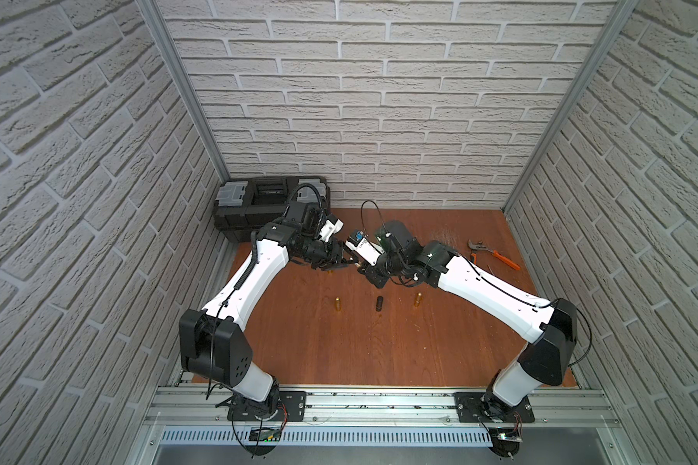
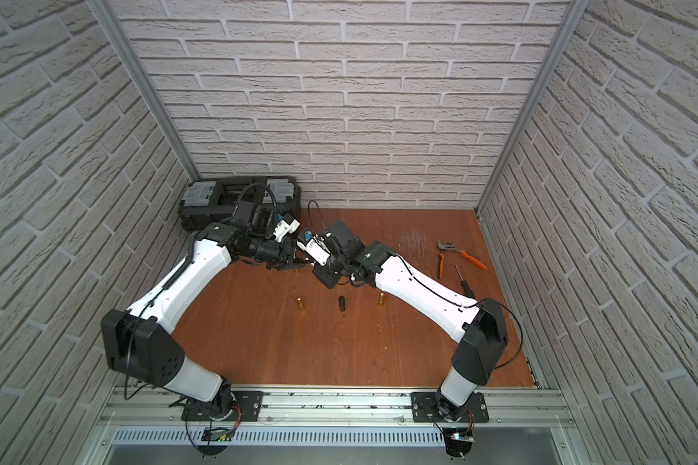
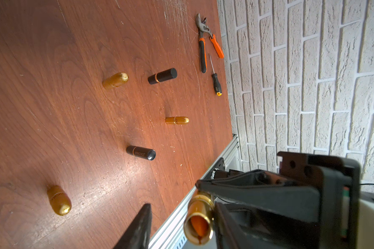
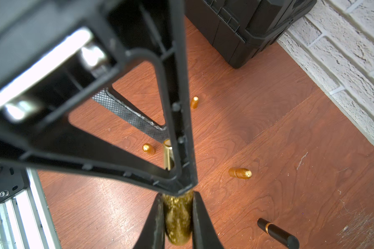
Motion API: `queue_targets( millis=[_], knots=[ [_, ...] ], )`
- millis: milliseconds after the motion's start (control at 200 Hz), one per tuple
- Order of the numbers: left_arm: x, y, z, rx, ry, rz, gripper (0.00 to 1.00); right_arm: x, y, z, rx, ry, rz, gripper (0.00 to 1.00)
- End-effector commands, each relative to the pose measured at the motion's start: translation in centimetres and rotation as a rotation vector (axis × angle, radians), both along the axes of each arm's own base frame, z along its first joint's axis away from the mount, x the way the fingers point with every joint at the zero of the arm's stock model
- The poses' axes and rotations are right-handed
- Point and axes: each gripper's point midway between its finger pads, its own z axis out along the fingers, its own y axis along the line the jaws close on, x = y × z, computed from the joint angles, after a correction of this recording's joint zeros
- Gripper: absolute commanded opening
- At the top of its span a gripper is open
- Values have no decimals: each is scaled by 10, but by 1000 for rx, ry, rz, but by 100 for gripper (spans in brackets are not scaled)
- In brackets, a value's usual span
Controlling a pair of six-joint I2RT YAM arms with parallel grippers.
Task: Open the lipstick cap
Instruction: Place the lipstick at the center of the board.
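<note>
Above the back middle of the wooden counter [image 1: 359,350] the two hands meet tip to tip. The right hand [image 4: 177,197] is pinching the glittery gold base of a lipstick [image 4: 177,220], held off the surface. Its shiny inner tube [image 3: 200,215] juts out bare, with the orange stick [image 3: 198,225] showing at the mouth, between the spread fingers of the left hand [image 1: 341,263] — one finger [image 3: 138,228] stands clear of it. Four gold lipsticks [image 3: 177,120] and two black lipsticks [image 3: 140,152] sit on the counter nearby.

Wooden tabletop [image 1: 339,354] — scattered lipsticks [image 3: 140,152], pliers [image 3: 202,49], screwdriver [image 3: 215,80], black toolbox [image 1: 238,217]
</note>
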Motion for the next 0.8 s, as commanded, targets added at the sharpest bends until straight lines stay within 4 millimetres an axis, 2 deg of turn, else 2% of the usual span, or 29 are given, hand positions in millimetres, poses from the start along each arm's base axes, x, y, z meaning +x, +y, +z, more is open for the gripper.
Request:
queue_targets(
  millis=[0, 220, 540, 740, 795],
  knots=[
    [2, -2, 5, 5, -30, -17, 42, 1, 8, 18, 37, -46, 16, 3],
    [-1, -4, 7, -5, -32, -36, 29, 3, 10, 14, 29, -43, 16, 3],
    [-3, -7, 11, -27, -29, -50, 17, 5, 9, 12, 14, -50, 11, 3],
    [-4, -9, 18, -61, -26, -54, 15, 6, 8, 11, 17, -56, 5, 9],
    [-4, -9, 17, -61, -24, -54, 14, 5, 7, 12, 16, -59, 5, 14]
  ],
)
